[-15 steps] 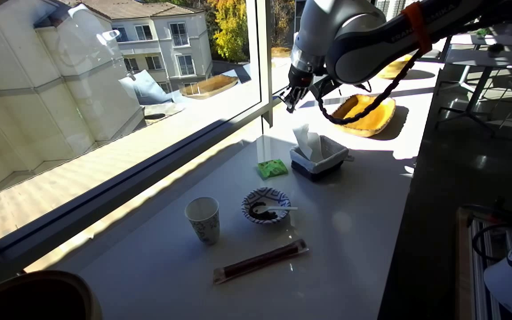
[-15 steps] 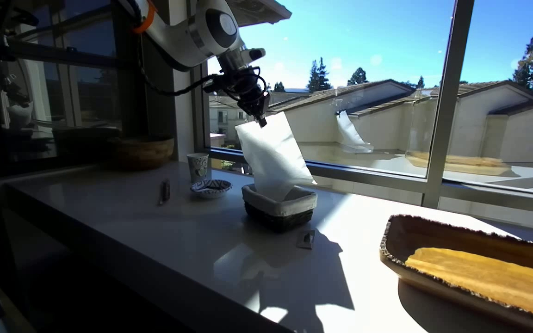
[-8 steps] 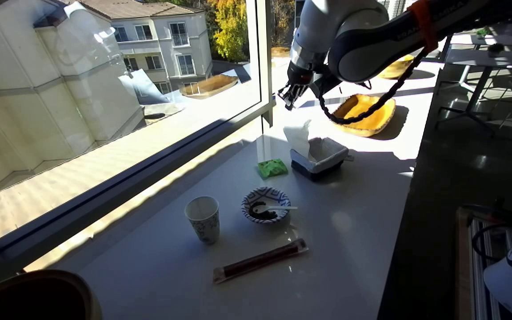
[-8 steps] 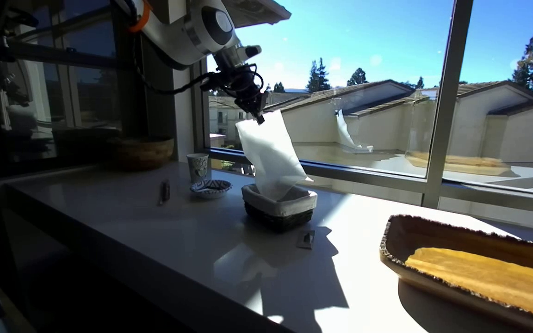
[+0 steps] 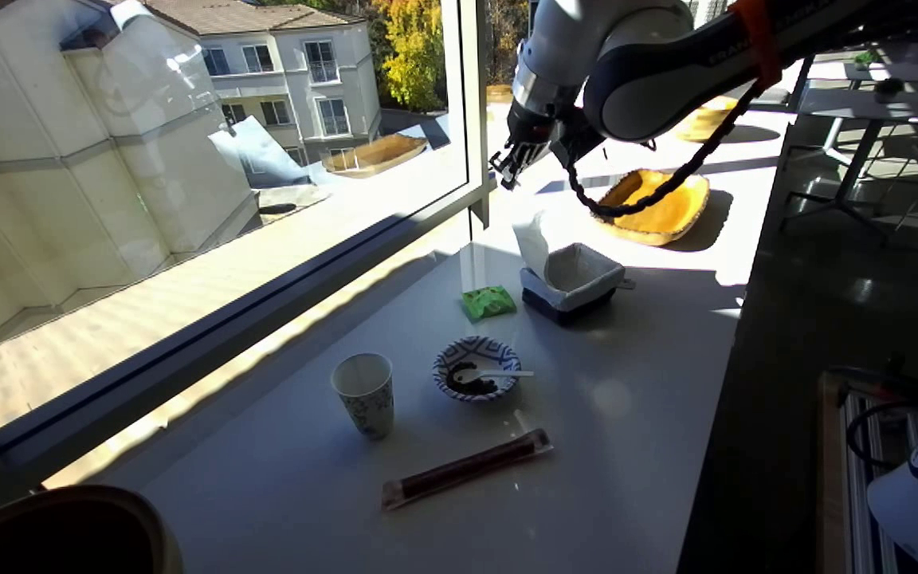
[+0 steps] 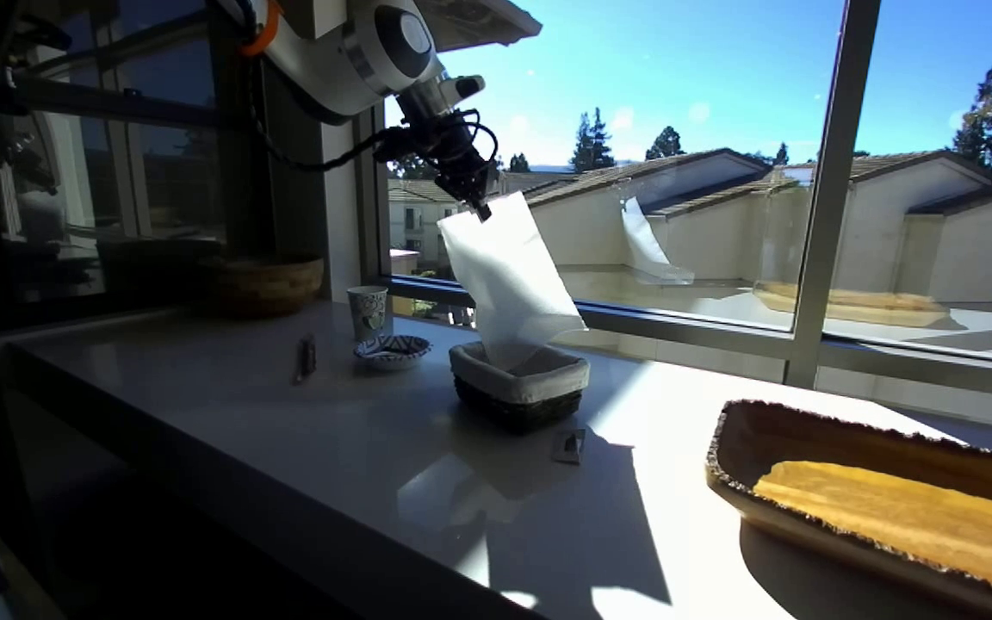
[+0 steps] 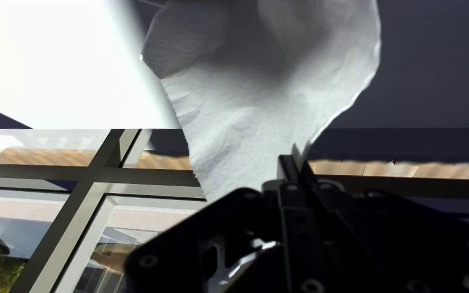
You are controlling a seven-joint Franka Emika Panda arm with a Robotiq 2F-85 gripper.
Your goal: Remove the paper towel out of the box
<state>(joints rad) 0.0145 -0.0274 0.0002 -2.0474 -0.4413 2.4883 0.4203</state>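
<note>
Wooden bowl point(image 6: 268, 288): on the surface point(image 6: 255, 400), well left of the box point(image 6: 515, 405) as an exterior view shows it.
Stick packet point(image 6: 306, 357): left of the box, well apart from it.
Paper cup point(image 6: 368, 312): upright, left of the box and behind it.
Patterned bowl point(image 6: 393, 353): left of the box, nearer than the cup, not touching.
End effector point(image 6: 484, 214): above the box, jaws brought together. Wrist view has the fingers point(image 7: 286, 169) pinching white paper; grip sits along the upper edge.
Paper towel point(image 6: 509, 275): hangs slanting from that grip over the box. Lower end dips into the box's mouth; cannot tell if it touches the inner wall.
Box: by my reading, grasp done and most of the paper towel up past the rim. Left to do: lift the last bit over the rim, then likely carry it off. Nearly there.
Sachet point(image 6: 569, 446): flat, just beside the box, front right.
Towel shadow point(image 6: 582, 508): right of the box. Versus half a second ago it reaches farther; grip and towel top stand slightly higher over the box; more of the inside of the box point(image 5: 582, 267) shows in an exterior view.
Tray point(image 6: 875, 508): well right of the box, partly sunlit.
</note>
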